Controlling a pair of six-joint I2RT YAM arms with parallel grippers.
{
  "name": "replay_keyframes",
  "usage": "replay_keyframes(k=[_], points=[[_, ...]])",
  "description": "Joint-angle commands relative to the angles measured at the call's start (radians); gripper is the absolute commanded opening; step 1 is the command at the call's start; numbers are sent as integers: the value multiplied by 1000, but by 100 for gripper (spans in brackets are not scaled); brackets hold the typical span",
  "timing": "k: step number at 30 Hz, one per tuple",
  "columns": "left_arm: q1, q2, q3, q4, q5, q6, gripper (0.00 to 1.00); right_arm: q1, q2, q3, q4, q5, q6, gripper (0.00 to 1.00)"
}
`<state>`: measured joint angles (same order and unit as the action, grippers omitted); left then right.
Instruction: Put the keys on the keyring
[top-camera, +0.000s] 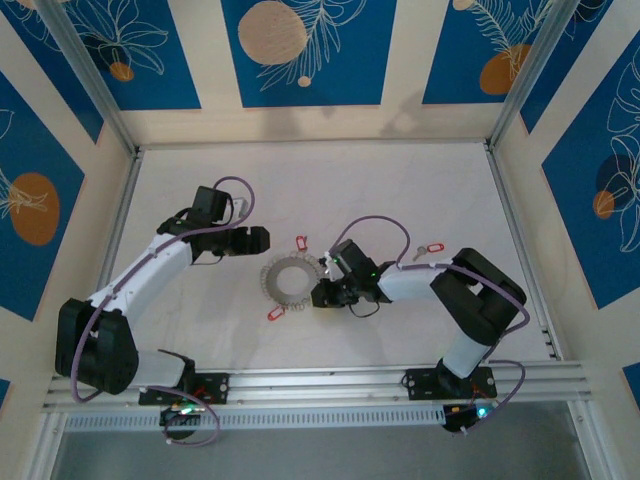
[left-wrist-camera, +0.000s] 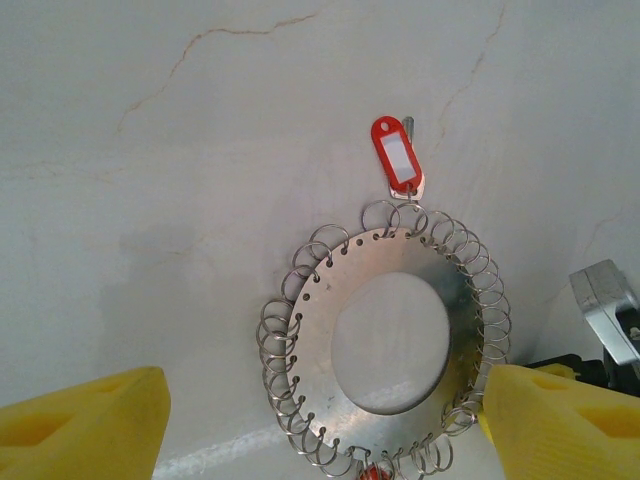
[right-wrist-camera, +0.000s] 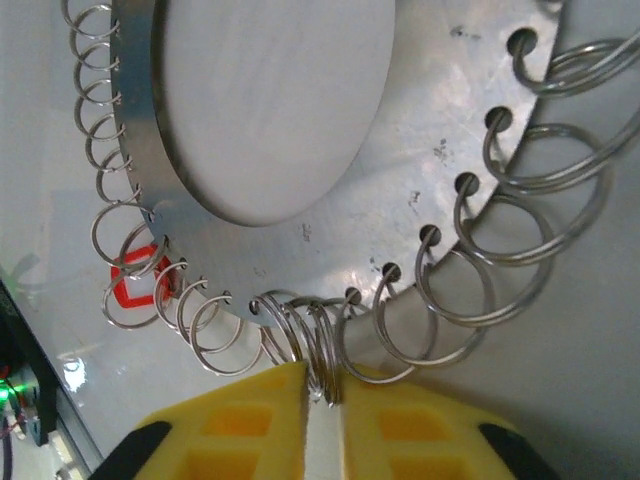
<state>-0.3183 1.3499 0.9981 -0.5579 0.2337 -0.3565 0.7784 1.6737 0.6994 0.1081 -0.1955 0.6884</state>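
Yellow fingers (right-wrist-camera: 250, 425) of the right tool (right-wrist-camera: 322, 390) are slightly open at several bunched thin wire loops at the rim of the flat silver-grey metal keyring (right-wrist-camera: 420, 130). It is a disc with an open centre and wire loops threaded through holes all round its edge. It lies flat on the pale marbled desk (top-camera: 400, 190), between the two arms.

The left tool (left-wrist-camera: 325, 415) hangs wide open over the ring's other side, holding nothing.

One small red oblong key tag with a pale centre (left-wrist-camera: 397, 155) touches the loops at the far rim, and a second red tag (top-camera: 277, 312) lies against the near rim. I cannot tell whether either is actually threaded on. A third red tag (top-camera: 430, 247), with a grey key, lies well apart beyond the right arm.

The step in hand looks like gripping and steadying a loop. The next move probably calls for the free tool to fetch the loose key and work it onto that loop without dragging the ring.
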Motion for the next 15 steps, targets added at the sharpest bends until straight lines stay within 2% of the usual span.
replay_keyframes(k=[1, 7, 11, 15], points=[[4, -1, 3, 6, -7, 17, 82, 8, 10, 24, 52, -73, -35, 16], [3, 0, 2, 4, -11, 20, 82, 29, -11, 36, 127, -264, -136, 30], [3, 0, -3, 10, -22, 18, 82, -31, -98, 6, 68, -257, -204, 32], [3, 11, 8, 0, -13, 22, 82, -110, -198, -34, 2, -180, -250, 33]])
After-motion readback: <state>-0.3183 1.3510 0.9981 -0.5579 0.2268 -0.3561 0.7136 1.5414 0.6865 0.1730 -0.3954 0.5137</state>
